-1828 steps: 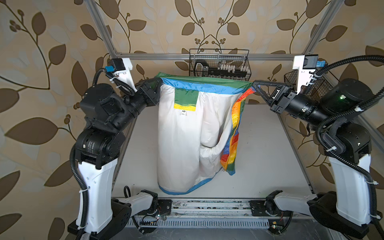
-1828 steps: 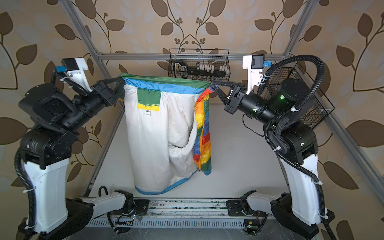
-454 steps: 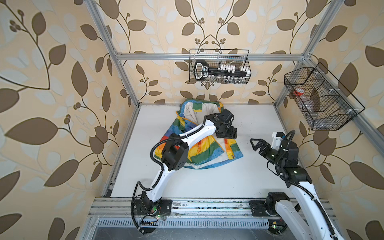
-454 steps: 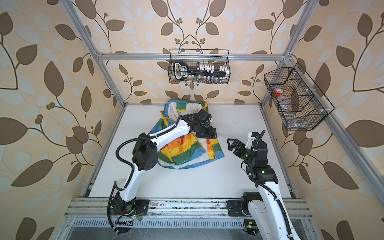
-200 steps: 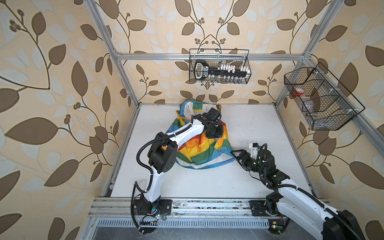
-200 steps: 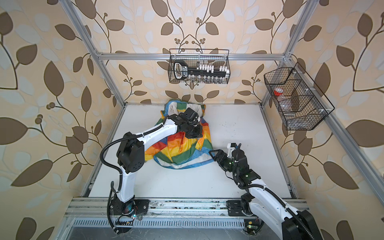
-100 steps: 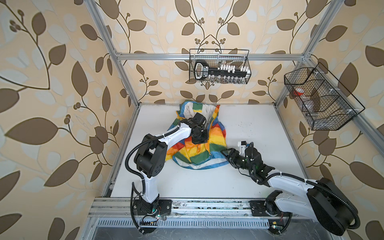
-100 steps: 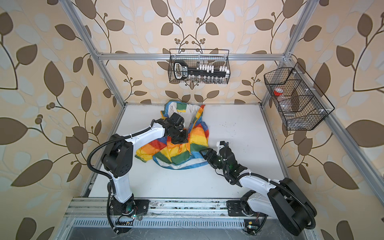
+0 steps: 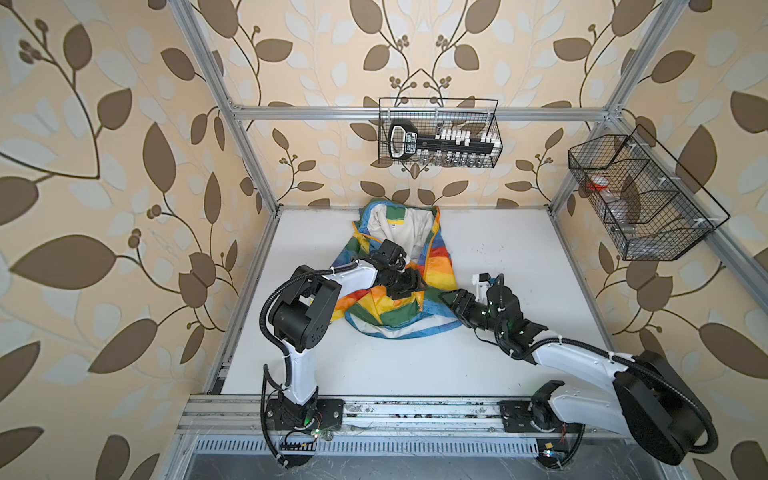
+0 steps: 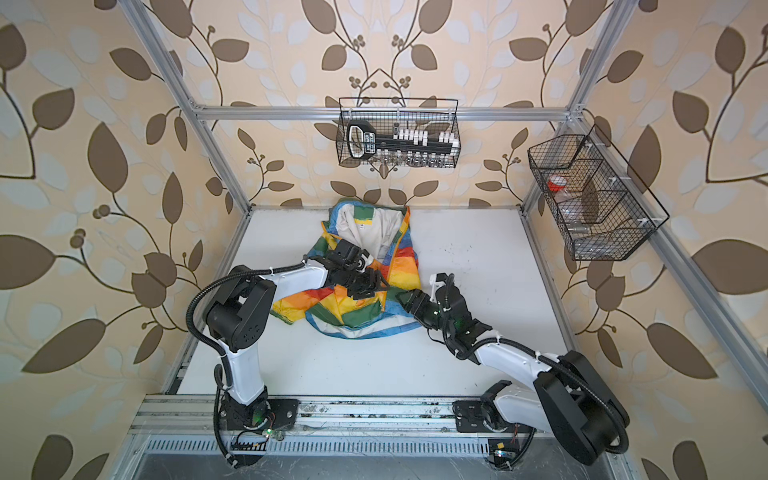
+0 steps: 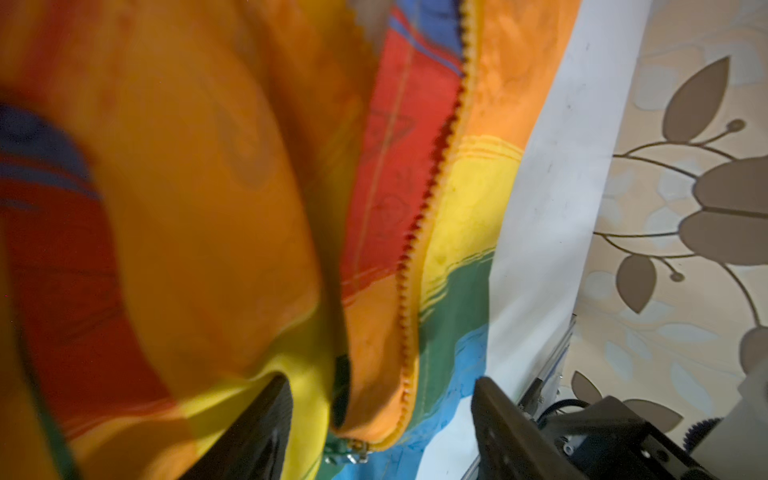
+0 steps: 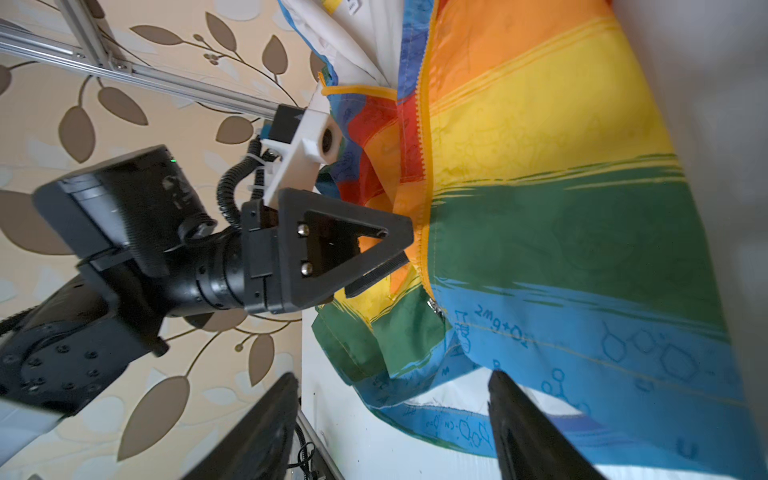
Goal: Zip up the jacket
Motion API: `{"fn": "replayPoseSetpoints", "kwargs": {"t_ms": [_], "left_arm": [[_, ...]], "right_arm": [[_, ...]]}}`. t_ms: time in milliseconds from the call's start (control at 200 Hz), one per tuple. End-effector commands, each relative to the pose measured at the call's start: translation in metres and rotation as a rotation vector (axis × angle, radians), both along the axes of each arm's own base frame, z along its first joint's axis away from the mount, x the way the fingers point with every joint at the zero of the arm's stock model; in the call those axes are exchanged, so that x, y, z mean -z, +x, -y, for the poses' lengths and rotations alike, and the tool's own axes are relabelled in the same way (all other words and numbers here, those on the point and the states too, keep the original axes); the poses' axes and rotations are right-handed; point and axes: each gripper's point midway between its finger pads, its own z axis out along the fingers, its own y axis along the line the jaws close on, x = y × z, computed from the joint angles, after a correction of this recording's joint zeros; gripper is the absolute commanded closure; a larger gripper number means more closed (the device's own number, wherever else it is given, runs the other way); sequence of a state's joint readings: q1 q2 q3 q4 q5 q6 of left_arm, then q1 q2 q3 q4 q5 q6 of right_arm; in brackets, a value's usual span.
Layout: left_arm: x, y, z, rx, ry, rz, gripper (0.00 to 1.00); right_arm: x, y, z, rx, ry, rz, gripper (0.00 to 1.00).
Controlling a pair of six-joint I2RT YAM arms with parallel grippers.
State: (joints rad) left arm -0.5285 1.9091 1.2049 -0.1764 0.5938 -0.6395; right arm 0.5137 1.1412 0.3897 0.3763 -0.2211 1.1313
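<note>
In both top views a small rainbow-blocked jacket (image 9: 436,266) lies crumpled on the white table (image 9: 415,365). It sits mid-frame toward the back wall, with the hood and off-white lining uppermost in the picture and the blue hem lowest. The left arm rises from the rail at lower left, folds sharply at the elbow and reaches rightward, so the left gripper (image 9: 411,283) sits over the jacket's middle. The right arm lies low, stretched in from lower right, and the right gripper (image 9: 444,296) points up-left at the hem's right corner. In the left wrist view the two black fingers (image 11: 266,415) stand apart with nothing pinched and loose orange fabric bulges before them. The orange-yellow zipper (image 11: 432,195) runs past, its small metal slider (image 11: 347,451) close by the fingertips. In the right wrist view that gripper's fingers (image 12: 528,424) are likewise spread and empty, just short of the blue hem, and the left gripper hovers beside the teeth. The front looks almost wholly unzipped. The step appears to be taking hold. It would go best by pinching the hem directly under the slider, keeping it taut, catching the pull squarely, and holding the thin fabric clear of the teeth.
</note>
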Motion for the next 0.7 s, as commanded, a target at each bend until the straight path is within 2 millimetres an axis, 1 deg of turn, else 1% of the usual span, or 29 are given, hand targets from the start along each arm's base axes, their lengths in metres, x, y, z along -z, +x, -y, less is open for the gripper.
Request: {"fn": "replayPoseSetpoints", "kwargs": {"t_ms": [0,70,110,180,220,265,305,355,460,530,600,695], "left_arm": [[-0.034,-0.005,0.032,0.093,-0.117,0.067,0.30],[-0.026,-0.007,0.029,0.091,-0.031,0.060,0.32],[-0.021,-0.007,0.021,0.075,0.038,0.054,0.32],[-0.016,-0.009,0.002,0.036,0.156,0.038,0.32],[-0.019,-0.012,-0.006,0.026,0.182,0.042,0.32],[-0.024,-0.018,-0.009,0.026,0.172,0.050,0.30],[-0.028,-0.024,-0.009,0.027,0.151,0.056,0.27],[-0.030,-0.030,-0.009,0.030,0.132,0.057,0.26],[-0.017,-0.037,-0.015,0.027,0.160,0.060,0.26],[-0.012,-0.036,-0.014,0.031,0.139,0.087,0.26],[-0.010,-0.033,-0.006,0.043,0.094,0.112,0.25],[-0.008,-0.025,0.002,0.045,0.053,0.135,0.26]], "right_arm": [[0.008,-0.010,0.025,0.025,-0.060,-0.014,0.27],[0.007,-0.016,0.039,0.049,-0.068,-0.006,0.27],[0.006,-0.019,0.046,0.060,-0.070,-0.005,0.27],[0.005,-0.025,0.055,0.072,-0.078,-0.004,0.26],[0.003,-0.028,0.058,0.078,-0.083,0.000,0.26],[0.003,-0.030,0.060,0.082,-0.086,0.003,0.26],[0.002,-0.032,0.061,0.081,-0.083,0.006,0.25],[0.003,-0.034,0.060,0.078,-0.078,0.003,0.25],[0.005,-0.036,0.056,0.064,-0.074,-0.006,0.25],[0.006,-0.037,0.052,0.052,-0.075,-0.006,0.25],[0.007,-0.039,0.047,0.043,-0.078,-0.007,0.25],[0.009,-0.041,0.042,0.030,-0.073,-0.015,0.25]]}}
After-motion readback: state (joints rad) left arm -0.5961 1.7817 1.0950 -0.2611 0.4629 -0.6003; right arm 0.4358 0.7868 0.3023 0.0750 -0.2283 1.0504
